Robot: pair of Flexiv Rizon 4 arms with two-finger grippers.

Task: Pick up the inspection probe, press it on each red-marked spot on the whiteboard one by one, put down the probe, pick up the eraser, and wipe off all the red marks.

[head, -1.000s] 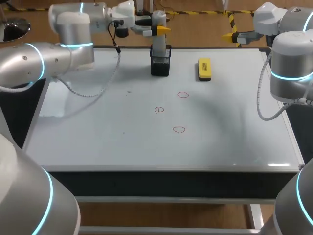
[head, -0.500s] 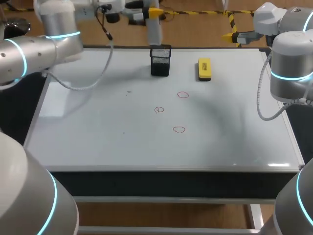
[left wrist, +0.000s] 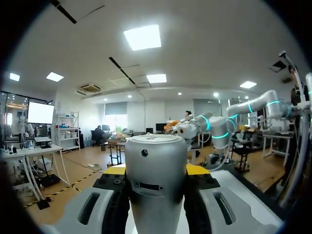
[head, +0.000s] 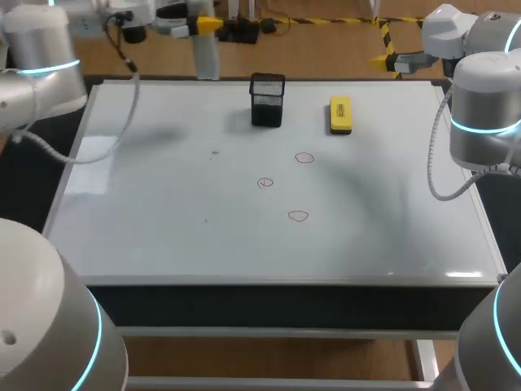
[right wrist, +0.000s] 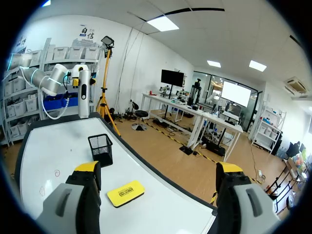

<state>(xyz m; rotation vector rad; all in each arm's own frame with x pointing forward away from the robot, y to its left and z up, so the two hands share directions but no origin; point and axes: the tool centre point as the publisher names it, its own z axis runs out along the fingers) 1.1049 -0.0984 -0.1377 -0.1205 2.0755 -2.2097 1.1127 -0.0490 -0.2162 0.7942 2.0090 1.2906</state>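
My left gripper (head: 201, 26) is shut on the inspection probe (head: 206, 59), a grey cylinder hanging upright above the whiteboard's (head: 163, 204) far left edge. In the left wrist view the probe (left wrist: 156, 161) fills the gap between the yellow-tipped fingers of that gripper (left wrist: 156, 171). Three red marks (head: 304, 158), (head: 265, 182), (head: 299, 216) are drawn mid-board. The yellow eraser (head: 340, 114) lies at the far right. My right gripper (head: 384, 59) stands open beyond the far right corner, empty; the right wrist view looks past its gripper (right wrist: 158, 170) at the eraser (right wrist: 125, 192).
A black mesh holder (head: 268, 99) stands on the board's far edge, left of the eraser; in the right wrist view the holder (right wrist: 100, 149) sits beyond the eraser. The right arm's column (head: 480, 122) stands at the board's right edge.
My left arm has lifted the probe out of the black holder and carried it leftward along the far edge. The right arm has kept still.
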